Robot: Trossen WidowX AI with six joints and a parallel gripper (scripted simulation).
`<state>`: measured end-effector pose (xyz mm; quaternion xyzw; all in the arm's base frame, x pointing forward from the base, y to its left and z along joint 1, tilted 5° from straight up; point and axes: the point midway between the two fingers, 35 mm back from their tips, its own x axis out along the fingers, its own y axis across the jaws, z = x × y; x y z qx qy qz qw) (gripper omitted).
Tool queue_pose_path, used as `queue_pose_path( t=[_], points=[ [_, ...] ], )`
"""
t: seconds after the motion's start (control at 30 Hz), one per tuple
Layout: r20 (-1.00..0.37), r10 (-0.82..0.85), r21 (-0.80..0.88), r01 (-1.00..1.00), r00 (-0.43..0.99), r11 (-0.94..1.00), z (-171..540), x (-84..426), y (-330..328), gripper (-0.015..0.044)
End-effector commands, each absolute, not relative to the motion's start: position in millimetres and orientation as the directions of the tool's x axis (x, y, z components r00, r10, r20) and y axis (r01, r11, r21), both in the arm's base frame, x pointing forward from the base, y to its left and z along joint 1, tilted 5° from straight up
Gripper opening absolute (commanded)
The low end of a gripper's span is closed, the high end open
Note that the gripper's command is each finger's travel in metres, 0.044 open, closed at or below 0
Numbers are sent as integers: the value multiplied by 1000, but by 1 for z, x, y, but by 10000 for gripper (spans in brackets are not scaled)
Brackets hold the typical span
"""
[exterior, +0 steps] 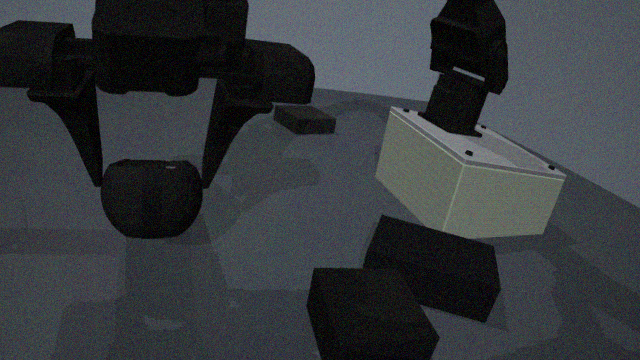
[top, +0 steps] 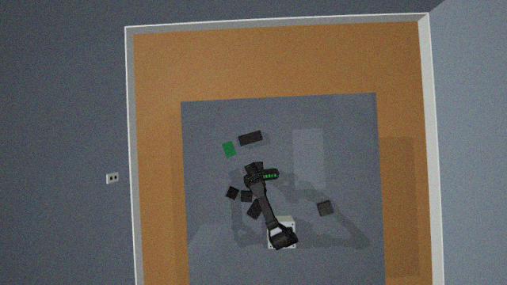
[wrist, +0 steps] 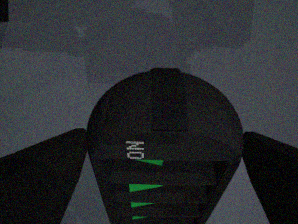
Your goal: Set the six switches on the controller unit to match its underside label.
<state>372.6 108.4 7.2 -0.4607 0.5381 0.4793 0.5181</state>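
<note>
While the gripper [top: 260,174] [exterior: 152,184] [wrist: 165,140] pinched both sides of the dark switch box [top: 273,177] [exterior: 151,205] [wrist: 167,107], it held the box up over the grey table [top: 348,123] [exterior: 275,235] [wrist: 45,80].

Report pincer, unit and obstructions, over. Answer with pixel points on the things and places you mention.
Pincer [top: 257,176] [exterior: 152,186] [wrist: 165,140] shut on controller unit [top: 272,174] [exterior: 151,205] [wrist: 167,105], looks lifted. Underside label out of sight. Green board [top: 229,149] apart from unit, likely no obstruction.

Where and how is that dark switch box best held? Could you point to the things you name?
Probably by the opposite sides of its rounded end, from above: the controller unit [top: 272,174] [exterior: 151,200] [wrist: 165,107] is elongated, and the pincer's [top: 254,168] [exterior: 152,186] [wrist: 165,134] fingers already flank that end.
</note>
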Motion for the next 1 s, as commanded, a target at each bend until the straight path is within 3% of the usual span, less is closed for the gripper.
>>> queue_pose_path(
  t=[0.0, 0.97],
  points=[
    [-999, 7, 43, -992, -43, 116, 10, 370, 103, 335],
    [-997, 61, 43, -992, -36, 116, 24, 369, 85, 335]
  ],
)
